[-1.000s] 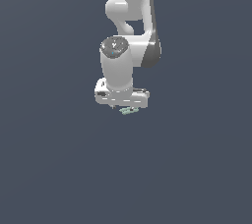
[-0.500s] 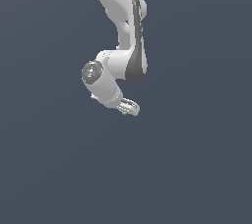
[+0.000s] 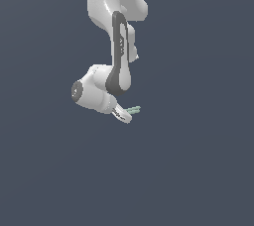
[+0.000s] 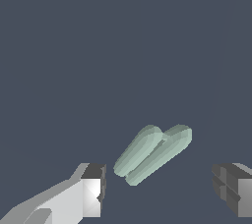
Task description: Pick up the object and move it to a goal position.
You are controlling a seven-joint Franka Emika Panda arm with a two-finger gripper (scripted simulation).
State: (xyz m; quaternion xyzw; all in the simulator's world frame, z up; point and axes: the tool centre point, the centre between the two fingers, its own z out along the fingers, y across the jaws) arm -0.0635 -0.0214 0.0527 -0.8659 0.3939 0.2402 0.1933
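The object (image 3: pixel 133 109) is a small pale grey-green piece made of two rounded bars side by side. In the exterior view it sits just off the tip of my gripper (image 3: pixel 124 115), toward the exterior view's right. The white hand is tilted, with its fingers pointing down and to the exterior view's right. In the wrist view the object (image 4: pixel 152 154) lies slanted between and a little beyond the two fingers, touching neither. One fingertip (image 4: pixel 92 194) and the other (image 4: pixel 231 188) stand wide apart, so my gripper (image 4: pixel 162 191) is open and grips nothing.
The white arm (image 3: pixel 114 17) comes down from the top of the exterior view. Everything around is a plain dark blue-grey surface with no other objects or edges in sight.
The arm has swung and the wrist has turned: the hand went from pointing straight down to tilting sideways and sits slightly lower. The object now shows beside the fingertips instead of under them.
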